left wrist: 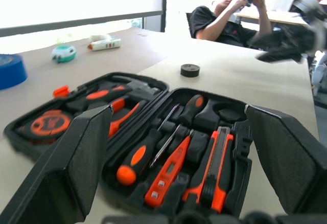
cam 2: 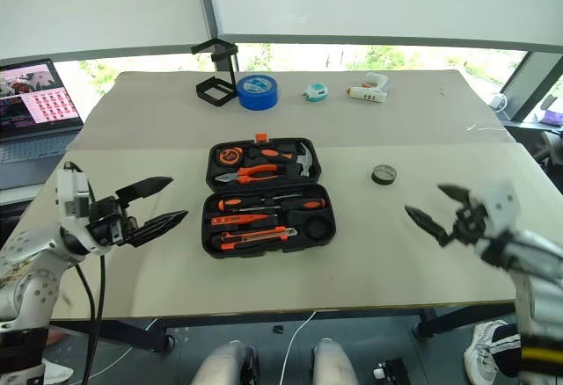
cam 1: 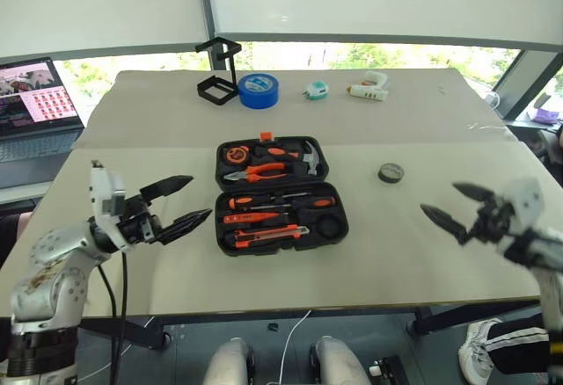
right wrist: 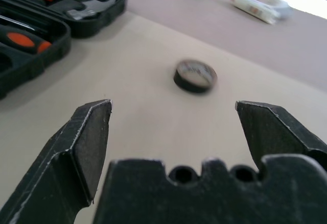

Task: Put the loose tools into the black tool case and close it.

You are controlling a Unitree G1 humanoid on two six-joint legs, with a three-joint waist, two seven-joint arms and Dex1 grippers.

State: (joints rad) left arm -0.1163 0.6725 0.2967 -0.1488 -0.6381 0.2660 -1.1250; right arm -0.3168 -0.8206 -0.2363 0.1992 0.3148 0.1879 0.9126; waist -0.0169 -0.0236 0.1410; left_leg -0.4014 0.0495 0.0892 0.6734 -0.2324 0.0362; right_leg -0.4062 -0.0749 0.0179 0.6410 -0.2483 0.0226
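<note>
Open case (cam 1: 281,193) sits before blue tape (cam 1: 259,90).

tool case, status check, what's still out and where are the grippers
Left gripper open, empty. Right gripper open, facing small tape roll. Tool case open, tape roll on the table beside it. Path clear.
</note>
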